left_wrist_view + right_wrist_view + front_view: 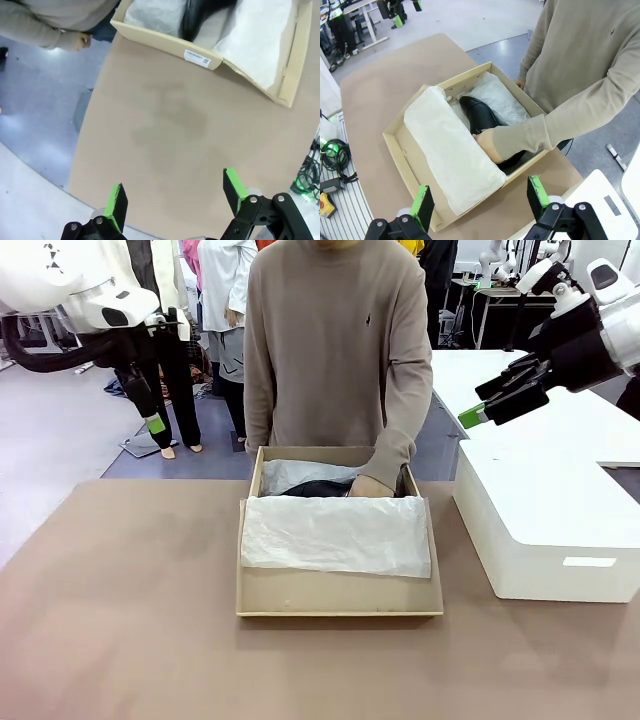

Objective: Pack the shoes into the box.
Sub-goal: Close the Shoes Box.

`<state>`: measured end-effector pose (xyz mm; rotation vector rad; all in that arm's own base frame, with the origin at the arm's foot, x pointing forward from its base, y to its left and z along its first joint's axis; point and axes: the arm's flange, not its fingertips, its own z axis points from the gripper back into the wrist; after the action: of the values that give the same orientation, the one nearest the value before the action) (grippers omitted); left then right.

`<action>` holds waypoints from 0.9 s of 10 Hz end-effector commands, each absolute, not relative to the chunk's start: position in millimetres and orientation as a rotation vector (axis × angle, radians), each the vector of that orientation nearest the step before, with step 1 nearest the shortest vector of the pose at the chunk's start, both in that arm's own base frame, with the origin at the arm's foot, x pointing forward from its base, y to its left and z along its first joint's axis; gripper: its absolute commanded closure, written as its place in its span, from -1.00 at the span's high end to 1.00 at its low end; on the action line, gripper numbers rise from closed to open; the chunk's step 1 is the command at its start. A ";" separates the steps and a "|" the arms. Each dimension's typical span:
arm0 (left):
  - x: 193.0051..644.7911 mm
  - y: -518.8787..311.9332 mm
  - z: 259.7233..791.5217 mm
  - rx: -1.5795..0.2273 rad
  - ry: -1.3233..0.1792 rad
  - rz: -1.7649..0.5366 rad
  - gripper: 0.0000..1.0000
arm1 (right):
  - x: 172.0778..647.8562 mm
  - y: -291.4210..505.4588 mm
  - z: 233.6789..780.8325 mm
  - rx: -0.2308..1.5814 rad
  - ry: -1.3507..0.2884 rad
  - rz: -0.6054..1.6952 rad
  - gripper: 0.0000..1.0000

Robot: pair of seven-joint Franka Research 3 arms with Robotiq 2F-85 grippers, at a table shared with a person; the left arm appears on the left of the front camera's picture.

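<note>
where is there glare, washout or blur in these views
Front view: even light, sharp, the white box nearly washed out. Left wrist view: pale glare patches on the floor, soft dark blotches on the table. Right wrist view: sharp, faint sheen on the shoe.

One brown cardboard box (407, 160) ahead of the right gripper's (480, 189) spread jaws. Inside, one glossy black shoe (480, 117) plainly countable, a second impossible to confirm under the sleeve. Two spreads of white tissue paper (452, 155). One large white box (545, 540) beside those jaws. Two grippers, counting the left gripper (175, 186). One person (335, 340), two hands: one hand in the box (486, 144), the other hand (80, 41) far beyond the left jaws.
</note>
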<state>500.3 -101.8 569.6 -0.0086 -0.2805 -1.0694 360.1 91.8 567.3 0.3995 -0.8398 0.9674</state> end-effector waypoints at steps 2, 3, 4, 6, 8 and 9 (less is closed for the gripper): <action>500.1 -102.8 571.1 0.011 -0.274 -1.049 1.00 | 364.2 91.1 566.2 0.418 -0.858 0.986 1.00; 500.3 -102.2 569.8 -0.009 -0.281 -1.068 1.00 | 364.2 91.1 566.2 0.418 -0.858 0.986 1.00; 508.6 -100.0 561.8 -0.047 -0.246 -1.182 1.00 | 364.2 91.1 566.2 0.418 -0.858 0.986 1.00; 523.8 -90.6 549.9 -0.152 -0.266 -1.435 1.00 | 364.2 91.1 566.2 0.418 -0.858 0.986 1.00; 529.6 -87.8 543.0 -0.215 -0.317 -1.586 1.00 | 364.2 91.1 566.2 0.418 -0.858 0.986 1.00; 532.6 -86.6 537.5 -0.246 -0.334 -1.640 0.62 | 364.2 91.1 566.2 0.418 -0.858 0.986 1.00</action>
<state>528.0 -97.8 535.1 -0.1808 -0.3280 -1.5790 360.1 91.8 567.3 0.3994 -0.8398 0.9673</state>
